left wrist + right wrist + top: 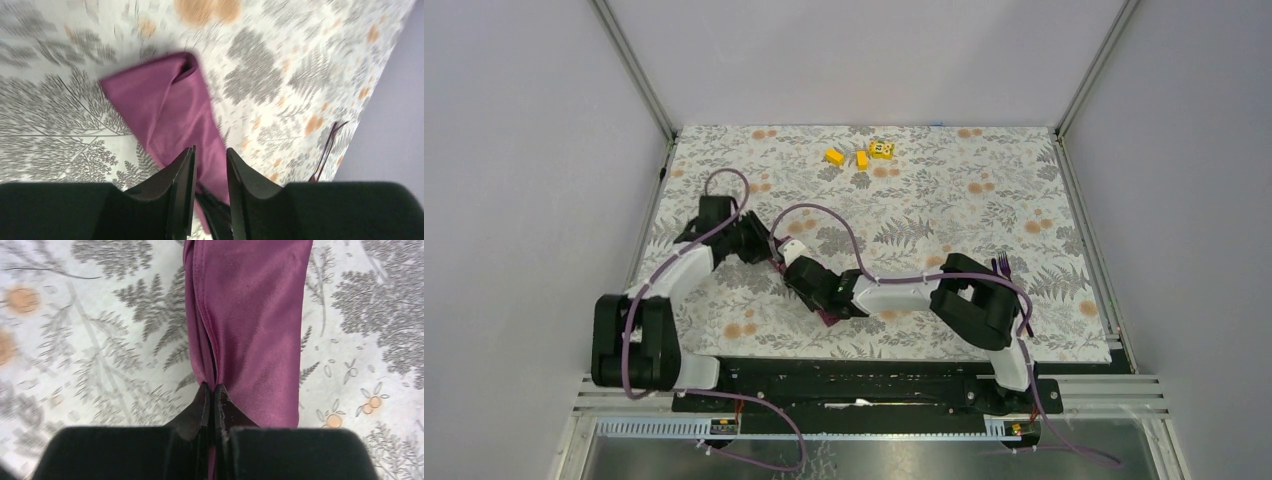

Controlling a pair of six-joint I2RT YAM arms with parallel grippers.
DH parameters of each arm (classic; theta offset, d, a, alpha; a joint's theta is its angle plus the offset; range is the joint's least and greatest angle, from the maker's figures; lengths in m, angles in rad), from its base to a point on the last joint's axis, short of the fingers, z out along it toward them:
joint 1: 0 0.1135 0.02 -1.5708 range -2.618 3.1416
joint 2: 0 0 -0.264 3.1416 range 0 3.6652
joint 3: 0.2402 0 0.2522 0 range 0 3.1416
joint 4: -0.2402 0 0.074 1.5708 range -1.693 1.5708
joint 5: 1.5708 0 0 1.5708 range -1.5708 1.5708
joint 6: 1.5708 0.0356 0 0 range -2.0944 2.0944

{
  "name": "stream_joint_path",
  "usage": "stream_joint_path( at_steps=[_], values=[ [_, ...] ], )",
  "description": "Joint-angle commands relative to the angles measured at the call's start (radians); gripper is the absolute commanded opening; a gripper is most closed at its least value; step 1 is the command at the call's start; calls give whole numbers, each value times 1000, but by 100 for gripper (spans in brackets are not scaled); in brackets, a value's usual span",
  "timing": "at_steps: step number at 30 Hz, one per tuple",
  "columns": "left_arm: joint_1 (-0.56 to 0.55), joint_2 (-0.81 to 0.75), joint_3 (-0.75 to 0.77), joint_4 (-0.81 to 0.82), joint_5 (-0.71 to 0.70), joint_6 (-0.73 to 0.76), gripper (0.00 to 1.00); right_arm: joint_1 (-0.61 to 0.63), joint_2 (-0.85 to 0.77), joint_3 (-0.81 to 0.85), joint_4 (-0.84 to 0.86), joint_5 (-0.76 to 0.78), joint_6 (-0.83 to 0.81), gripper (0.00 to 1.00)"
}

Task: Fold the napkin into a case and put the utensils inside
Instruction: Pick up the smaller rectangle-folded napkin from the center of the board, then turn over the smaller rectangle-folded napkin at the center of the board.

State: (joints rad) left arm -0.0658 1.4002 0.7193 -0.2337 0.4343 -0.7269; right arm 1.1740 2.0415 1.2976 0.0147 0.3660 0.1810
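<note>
The plum-purple napkin [165, 107] lies folded into a narrow strip, the case, on the floral tablecloth. In the top view both arms cover nearly all of it, leaving only a sliver of the napkin [829, 318] showing. My right gripper [210, 386] is shut on a fold at the cloth's [250, 315] left edge. My left gripper [210, 148] hovers over one end of the strip, jaws a little apart with nothing gripped; something dark shows in the gap. In the top view the left gripper [769, 252] and right gripper [802, 278] meet left of centre. The dark purple fork [1002, 266] lies beside the right arm, and the fork [326, 147] shows far right.
Three small yellow blocks [861, 155] sit at the back of the grey-and-orange tablecloth [944, 200]. Metal posts and pale walls close in the table on the left, right and back. Purple cables loop over both arms.
</note>
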Motion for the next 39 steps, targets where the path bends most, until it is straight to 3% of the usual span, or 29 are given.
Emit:
stream_joint_path(
  at_steps=[1,6,11,17,22,25,33,36,39],
  values=[
    [34,-152,206,-234,-125,129,35,-44,-152,-38,78,-266,120,0],
    [49,-225,330,-386,-269,209,38,-143,-188,-89,197,-668,354,0],
    [50,-254,331,-401,-241,208,38,-270,-149,-251,562,-961,687,0],
    [50,-255,310,-396,-188,205,38,-366,-72,-397,914,-1063,915,0],
    [50,-248,299,-391,-165,209,38,-445,-66,-491,1004,-1071,933,0],
    [50,-228,282,-367,-98,209,39,-490,-61,-522,997,-1082,906,1],
    [-14,-99,203,-190,155,129,39,-635,-73,-550,816,-1117,728,31],
    [-83,-42,203,-116,170,78,38,-687,-135,-520,586,-1093,556,41],
    [-137,18,205,-7,177,23,37,-668,-305,-410,143,-874,243,48]
  ],
)
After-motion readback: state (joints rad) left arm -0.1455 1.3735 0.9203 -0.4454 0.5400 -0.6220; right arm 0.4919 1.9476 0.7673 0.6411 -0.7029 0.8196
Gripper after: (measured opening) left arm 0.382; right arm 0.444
